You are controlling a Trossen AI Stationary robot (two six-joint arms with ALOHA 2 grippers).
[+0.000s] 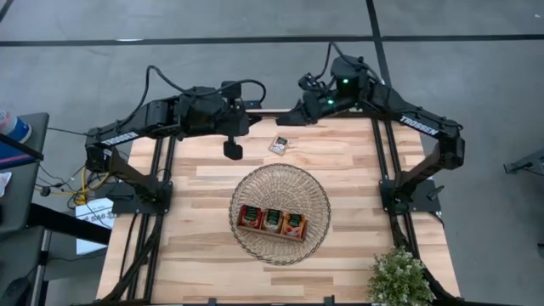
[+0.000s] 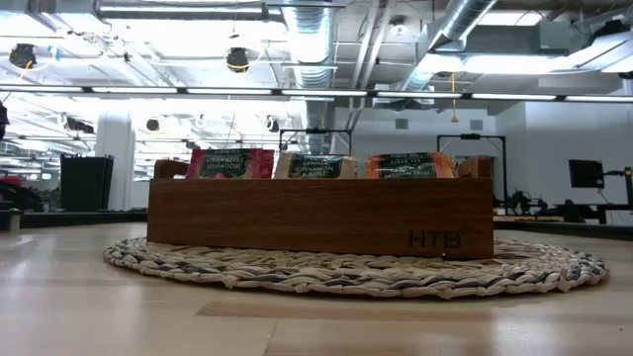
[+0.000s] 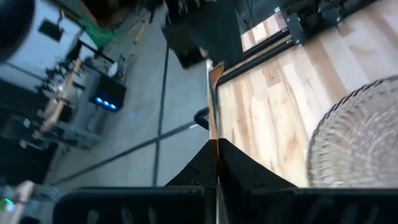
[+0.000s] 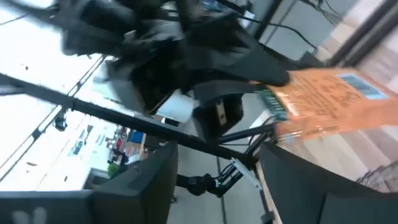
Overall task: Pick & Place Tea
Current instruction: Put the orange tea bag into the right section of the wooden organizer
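Note:
My left gripper (image 1: 232, 150) hovers over the far middle of the table, shut on a thin flat tea sachet that its wrist view shows edge-on (image 3: 213, 106). One sachet (image 1: 279, 144) lies flat on the wood near the far edge, between both grippers. My right gripper (image 1: 287, 121) is above the far edge with its fingers open (image 4: 230, 186). An orange sachet (image 4: 329, 106) shows just past them; I cannot tell which sachet it is. More red, pale and orange sachets (image 2: 315, 165) stand upright in the wooden tray (image 1: 272, 223), which sits on the wicker mat (image 1: 319, 200). My left gripper pinches the sachet between its two fingers (image 3: 202, 171) at one end (image 3: 216, 152). The sachet runs straight forward from the fingertips, edge-on to the wrist camera, and is lifted clear of the table.
The mat (image 2: 554, 272) takes up the table's middle. A potted plant (image 1: 398, 276) stands at the near right corner. Black arm frames (image 1: 153, 195) (image 1: 399, 191) run along both side edges. Bare wood lies between the mat and the far edge.

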